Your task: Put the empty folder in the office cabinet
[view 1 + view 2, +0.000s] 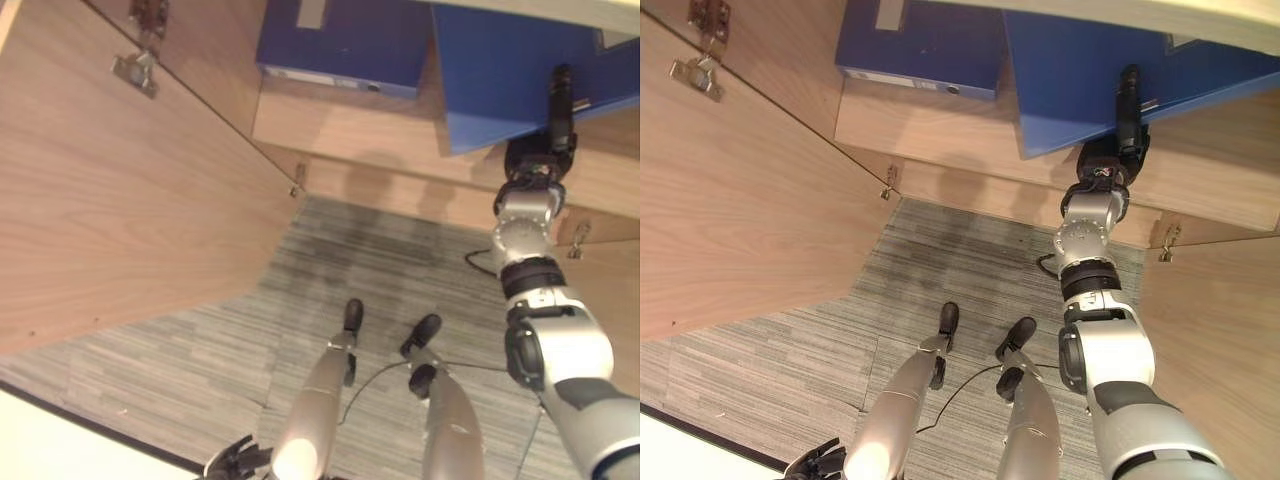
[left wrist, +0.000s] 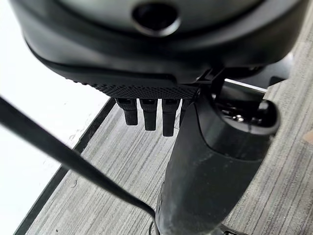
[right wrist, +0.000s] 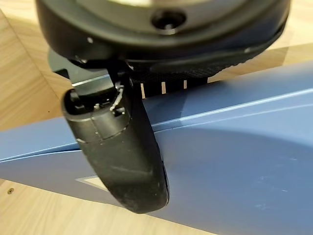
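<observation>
Two blue folders are counted: one folder (image 1: 1110,85) at the right, and a second folder (image 1: 920,45) lying on the shelf (image 1: 940,125) at the left. One cabinet shelf is seen. Two open doors are counted: one door (image 1: 730,200) at the left and another door (image 1: 1220,340) at the right. Three metal hinges are visible: one hinge (image 1: 700,70) on the left door, one hinge (image 1: 887,181) at the cabinet's lower left corner and one hinge (image 1: 1167,240) at its lower right. Two hands are counted: the right hand (image 1: 1120,140) and the left hand (image 2: 151,110).
</observation>
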Robot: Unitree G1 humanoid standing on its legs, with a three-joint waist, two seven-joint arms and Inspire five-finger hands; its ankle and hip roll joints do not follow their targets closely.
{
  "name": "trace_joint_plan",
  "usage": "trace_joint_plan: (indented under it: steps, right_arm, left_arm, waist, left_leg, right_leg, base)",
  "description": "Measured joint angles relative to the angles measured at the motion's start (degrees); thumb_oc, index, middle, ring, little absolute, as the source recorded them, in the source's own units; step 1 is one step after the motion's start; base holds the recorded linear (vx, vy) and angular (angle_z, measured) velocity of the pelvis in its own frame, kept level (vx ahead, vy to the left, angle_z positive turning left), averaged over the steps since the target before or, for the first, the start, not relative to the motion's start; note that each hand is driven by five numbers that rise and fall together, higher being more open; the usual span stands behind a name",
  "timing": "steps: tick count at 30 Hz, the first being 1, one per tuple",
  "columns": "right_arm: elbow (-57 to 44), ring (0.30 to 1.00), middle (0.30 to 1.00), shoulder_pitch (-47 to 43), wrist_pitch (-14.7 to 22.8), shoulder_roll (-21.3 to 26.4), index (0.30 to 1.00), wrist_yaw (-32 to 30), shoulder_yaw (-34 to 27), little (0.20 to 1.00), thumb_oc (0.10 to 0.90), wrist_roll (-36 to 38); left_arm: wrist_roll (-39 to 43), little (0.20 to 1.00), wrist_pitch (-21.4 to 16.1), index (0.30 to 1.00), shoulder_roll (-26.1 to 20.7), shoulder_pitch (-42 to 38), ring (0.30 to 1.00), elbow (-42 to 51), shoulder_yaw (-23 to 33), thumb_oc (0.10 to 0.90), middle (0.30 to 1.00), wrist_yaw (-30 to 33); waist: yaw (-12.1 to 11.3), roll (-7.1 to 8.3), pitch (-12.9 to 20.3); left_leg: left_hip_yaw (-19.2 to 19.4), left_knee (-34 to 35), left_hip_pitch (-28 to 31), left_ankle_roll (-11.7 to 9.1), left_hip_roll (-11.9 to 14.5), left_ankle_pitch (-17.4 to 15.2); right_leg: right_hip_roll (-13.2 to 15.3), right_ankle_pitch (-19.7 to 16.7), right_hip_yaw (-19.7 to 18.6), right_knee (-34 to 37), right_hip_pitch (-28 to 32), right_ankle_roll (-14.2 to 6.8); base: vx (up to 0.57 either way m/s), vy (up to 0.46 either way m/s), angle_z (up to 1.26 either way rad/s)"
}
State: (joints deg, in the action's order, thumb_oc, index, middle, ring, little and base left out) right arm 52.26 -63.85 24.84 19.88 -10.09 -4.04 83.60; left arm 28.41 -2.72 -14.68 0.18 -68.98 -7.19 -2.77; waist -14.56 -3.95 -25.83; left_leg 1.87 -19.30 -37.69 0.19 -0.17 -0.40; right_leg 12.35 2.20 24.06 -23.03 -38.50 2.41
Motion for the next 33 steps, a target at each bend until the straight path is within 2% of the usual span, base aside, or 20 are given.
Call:
trace_joint_plan:
  steps: [2,5,8,17,21,28,33]
  right_arm:
    - [-0.36,0.3,0.3,-0.73,0.53,0.11,0.3,-0.02,-0.17,0.3,0.4,0.11]
    - [-0.58,0.3,0.3,-1.73,1.64,0.73,0.3,-0.08,-1.23,0.3,0.4,1.71]
    - [-0.58,0.3,0.3,-2.41,2.81,1.5,0.3,-0.47,-1.4,0.3,0.4,2.21]
    - [2.94,0.3,0.3,-8.83,2.86,5.79,0.3,-2.18,0.75,0.3,0.4,3.91]
    - [4.03,0.3,0.3,-9.98,2.96,6.23,0.3,-2.48,0.87,0.3,0.4,4.65]
    - [4.03,0.3,0.3,-10.17,4.25,6.32,0.3,-3.25,-1.25,0.3,0.4,5.93]
    - [3.89,0.3,0.3,-10.35,7.4,6.17,0.3,-5.6,-4.0,0.3,0.4,6.38]
  left_arm:
    - [-0.07,0.9,-0.03,0.9,-0.08,0.2,0.9,0.46,0.04,0.8,0.9,0.03]
    - [-0.12,0.9,0.06,0.9,-0.08,0.32,0.9,1.57,0.03,0.8,0.9,0.02]
    - [-0.28,0.9,0.14,0.9,-0.14,0.32,0.9,1.82,-0.06,0.8,0.9,0.09]
    - [-0.54,0.9,0.18,0.9,-0.27,0.62,0.9,2.17,-1.08,0.8,0.9,0.08]
    - [-0.54,0.9,0.17,0.9,-0.3,0.63,0.9,2.29,-1.56,0.8,0.9,0.12]
    - [-0.55,0.9,0.2,0.9,-0.37,0.63,0.9,2.3,-1.57,0.8,0.9,0.51]
    - [-0.56,0.9,0.21,0.9,-0.77,0.63,0.9,2.8,-1.67,0.8,0.9,1.26]
  waist:
    - [-0.3,-0.32,0.2]
    - [-1.34,-0.5,0.32]
    - [-1.43,-1.49,0.92]
    - [-1.78,-1.53,1.19]
    - [-1.79,-1.58,1.35]
    - [-1.8,-1.58,1.35]
    - [-2.29,-1.59,1.35]
  left_leg:
    - [-0.5,-1.11,-1.5,0.04,-0.22,-0.11]
    - [-0.79,-2.07,-2.92,0.07,-0.78,-0.2]
    - [-2.07,-3.11,-4.2,0.13,-1.39,-0.23]
    - [-2.26,-3.13,-4.32,0.23,-1.55,-0.13]
    - [-2.44,-3.08,-4.41,0.2,-1.59,-0.08]
    - [-3.33,-2.67,-4.77,0.15,-1.87,0.22]
    - [-3.45,-2.33,-4.8,0.18,-1.98,0.24]
  right_leg:
    - [0.34,0.42,0.25,-1.19,-1.0,-0.54]
    - [1.3,0.8,0.45,-2.68,-2.54,-0.02]
    - [2.18,1.3,1.74,-3.87,-3.07,0.0]
    - [2.34,1.3,1.92,-4.18,-3.05,-0.1]
    - [2.4,1.37,2.14,-4.08,-3.04,-0.18]
    - [2.54,1.38,2.96,-4.01,-3.01,-0.18]
    - [2.62,1.41,3.09,-3.86,-3.03,-0.22]
  base:
    - [-0.01,-0.025,0.1]
    - [0.0,-0.033,0.12]
    - [0.0,-0.031,0.21]
    - [0.0,-0.021,0.01]
    - [0.01,-0.019,0.01]
    - [0.01,-0.023,0.06]
    - [0.0,0.0,0.0]
